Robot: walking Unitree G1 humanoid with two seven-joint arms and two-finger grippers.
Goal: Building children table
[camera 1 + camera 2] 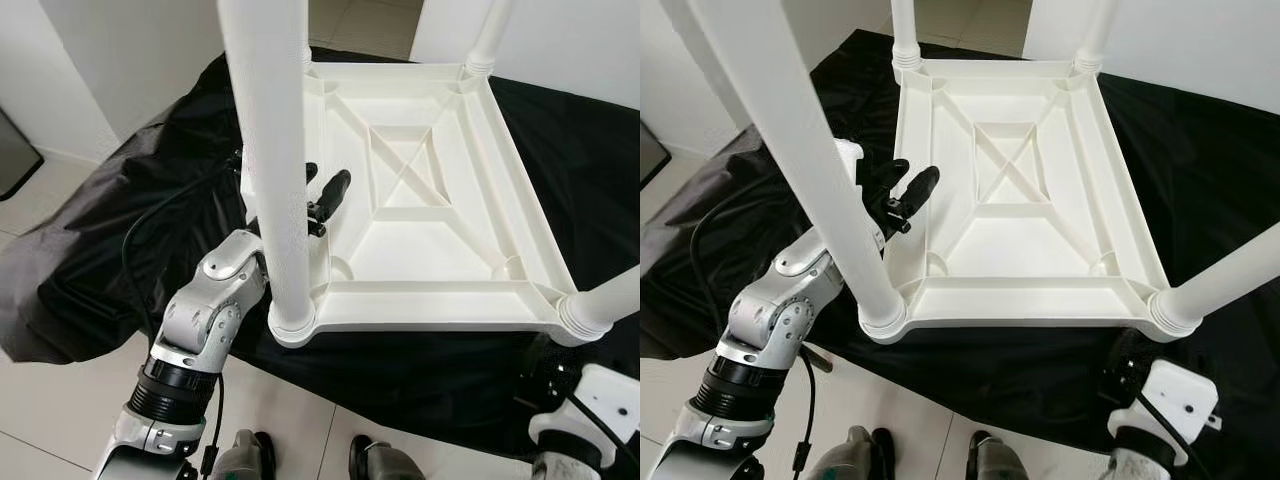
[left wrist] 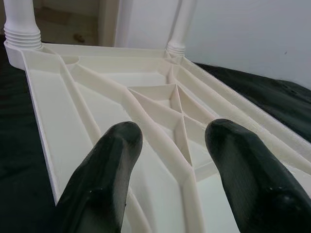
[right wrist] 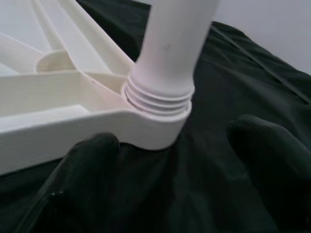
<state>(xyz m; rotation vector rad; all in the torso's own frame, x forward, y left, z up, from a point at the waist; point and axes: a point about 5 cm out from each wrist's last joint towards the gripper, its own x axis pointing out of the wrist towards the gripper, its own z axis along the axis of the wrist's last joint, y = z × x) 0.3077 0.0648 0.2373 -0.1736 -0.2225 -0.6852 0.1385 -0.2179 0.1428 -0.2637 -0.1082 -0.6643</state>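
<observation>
Inverted white plastic ribbed tabletop [image 1: 430, 230], four legs fitted. Left end effector [image 1: 322, 195] and right end effector [image 3: 184, 170] both spread wide, empty. Recommend checking the near-right white threaded leg [image 3: 170, 53] seats fully.

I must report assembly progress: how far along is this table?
Done: four white plastic legs stand screwed into the upturned white ribbed tabletop. In hand: nothing; the open left gripper hovers over its edge, the open right gripper faces a corner leg. Left: turning it upright.

A smooth, matt white plastic children's table [image 1: 430, 215] lies upside down on a crinkled, faintly glossy black cloth [image 1: 150, 190], just ahead of the left gripper [image 2: 167, 141] with its satin black rubbery fingers [image 2: 109, 165].
</observation>
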